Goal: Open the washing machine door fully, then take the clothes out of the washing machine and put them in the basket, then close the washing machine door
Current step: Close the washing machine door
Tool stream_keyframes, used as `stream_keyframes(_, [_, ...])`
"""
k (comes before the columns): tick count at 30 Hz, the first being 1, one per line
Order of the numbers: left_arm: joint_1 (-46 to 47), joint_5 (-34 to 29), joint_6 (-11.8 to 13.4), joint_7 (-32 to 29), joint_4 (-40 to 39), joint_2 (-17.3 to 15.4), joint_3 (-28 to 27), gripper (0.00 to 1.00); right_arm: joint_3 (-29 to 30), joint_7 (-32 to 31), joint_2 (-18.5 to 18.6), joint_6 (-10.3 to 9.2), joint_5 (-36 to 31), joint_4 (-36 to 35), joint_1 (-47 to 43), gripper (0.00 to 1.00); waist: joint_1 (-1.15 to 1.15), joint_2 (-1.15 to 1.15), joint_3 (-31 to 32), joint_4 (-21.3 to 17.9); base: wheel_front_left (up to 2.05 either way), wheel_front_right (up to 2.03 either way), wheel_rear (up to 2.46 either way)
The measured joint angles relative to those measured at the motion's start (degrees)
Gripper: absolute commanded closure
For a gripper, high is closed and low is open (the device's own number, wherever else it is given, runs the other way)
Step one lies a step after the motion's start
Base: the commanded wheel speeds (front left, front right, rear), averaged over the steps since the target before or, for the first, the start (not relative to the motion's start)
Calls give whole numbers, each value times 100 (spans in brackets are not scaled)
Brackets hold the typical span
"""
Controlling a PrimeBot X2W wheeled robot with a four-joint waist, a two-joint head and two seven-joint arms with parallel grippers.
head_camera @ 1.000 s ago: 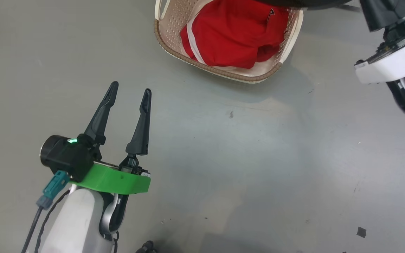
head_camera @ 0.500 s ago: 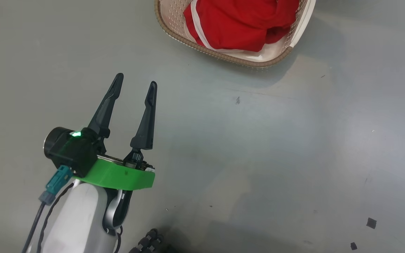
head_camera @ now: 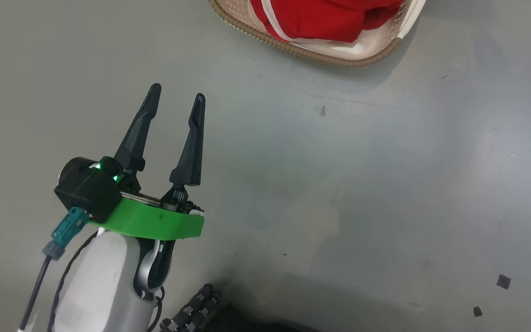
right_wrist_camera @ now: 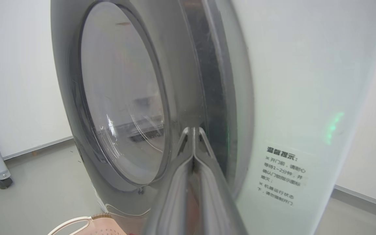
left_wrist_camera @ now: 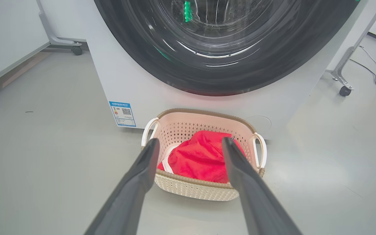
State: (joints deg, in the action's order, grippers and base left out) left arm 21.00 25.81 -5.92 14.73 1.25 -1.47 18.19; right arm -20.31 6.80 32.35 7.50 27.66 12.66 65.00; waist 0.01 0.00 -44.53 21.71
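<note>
Bright diffuse light, soft shadows

A grey floor (head_camera: 339,184) — dark scraps (head_camera: 503,281) on it (tiny ones); a castered stand leg (left_wrist_camera: 54,40) beside a white wall (left_wrist_camera: 5,32).

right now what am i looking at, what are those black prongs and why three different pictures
It is a two-armed robot on wheels. One picture looks down from its head; the other two come from cameras on its wrists. The head view shows the left pincer, two dark fingers spread open and holding nothing, over the grey floor. Its wrist view looks at the basket with the red clothes inside, in front of the washing machine. The right pincer is shut, empty, pointing at the edge of the washing machine door.
</note>
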Motion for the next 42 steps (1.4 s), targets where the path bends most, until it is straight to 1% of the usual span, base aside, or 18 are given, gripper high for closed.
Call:
stream_keyframes(4, [13,53,8,0,-10,4,2,0,-70,-25,70,4,12,49,144,100,0,0,-104,50,0,0,0])
stream_keyframes(9, [24,125,30,1,-23,11,7,0,-8,-51,49,10,24,198,376,100,0,0,-206,99,0,0,0])
stream_keyframes(11, [42,134,33,1,-19,11,45,0,-16,-44,47,48,25,263,388,100,0,0,-226,114,0,0,0])
stream_keyframes(21, [135,142,40,1,22,12,100,0,-67,42,-37,102,31,571,470,100,0,0,-231,124,0,0,0])
stream_keyframes(27, [175,142,41,1,115,13,79,0,-176,259,-103,85,49,871,395,100,0,0,-93,100,0,0,0])
stream_keyframes(31, [194,132,40,1,234,14,32,0,-422,483,-123,-1,46,1037,120,100,0,0,95,51,0,0,0])
stream_keyframes(37, [203,38,40,2,409,15,-32,0,-740,609,-145,0,-29,1247,-300,100,0,0,402,-60,0,0,0])
stream_keyframes(42, [203,-29,33,2,572,15,-49,0,-812,666,-196,0,-27,1324,-501,100,-1,0,632,-169,0,0,0])
